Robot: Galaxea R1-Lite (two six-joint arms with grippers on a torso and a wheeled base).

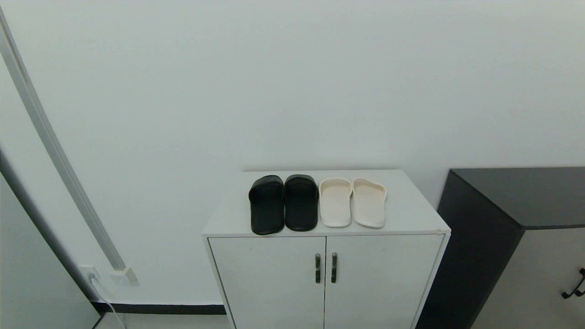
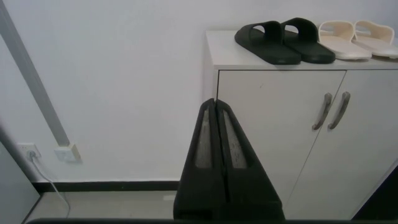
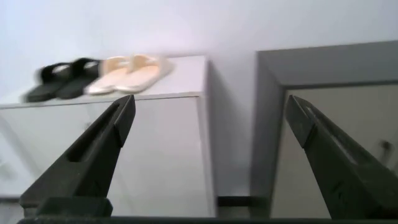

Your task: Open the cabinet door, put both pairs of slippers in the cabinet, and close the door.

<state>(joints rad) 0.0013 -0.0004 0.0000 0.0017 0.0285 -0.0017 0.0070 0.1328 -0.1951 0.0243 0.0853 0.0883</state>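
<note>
A white two-door cabinet (image 1: 274,283) stands against the wall, both doors closed, with two dark handles (image 1: 325,267) at the middle seam. On its top lie a black pair of slippers (image 1: 283,203) and, to their right, a cream pair of slippers (image 1: 352,202). In the left wrist view my left gripper (image 2: 215,102) is shut with nothing in it, low and to the left of the cabinet (image 2: 280,124); the black slippers (image 2: 284,41) and cream slippers (image 2: 357,38) sit above. My right gripper (image 3: 208,109) stands wide open, some way in front of the cabinet (image 3: 155,149).
A dark cabinet (image 1: 475,256) with a grey door and black handle (image 1: 575,285) stands close to the right of the white one. A wall socket (image 1: 89,273) with a cable and a slanted cable duct (image 1: 55,151) are on the left wall.
</note>
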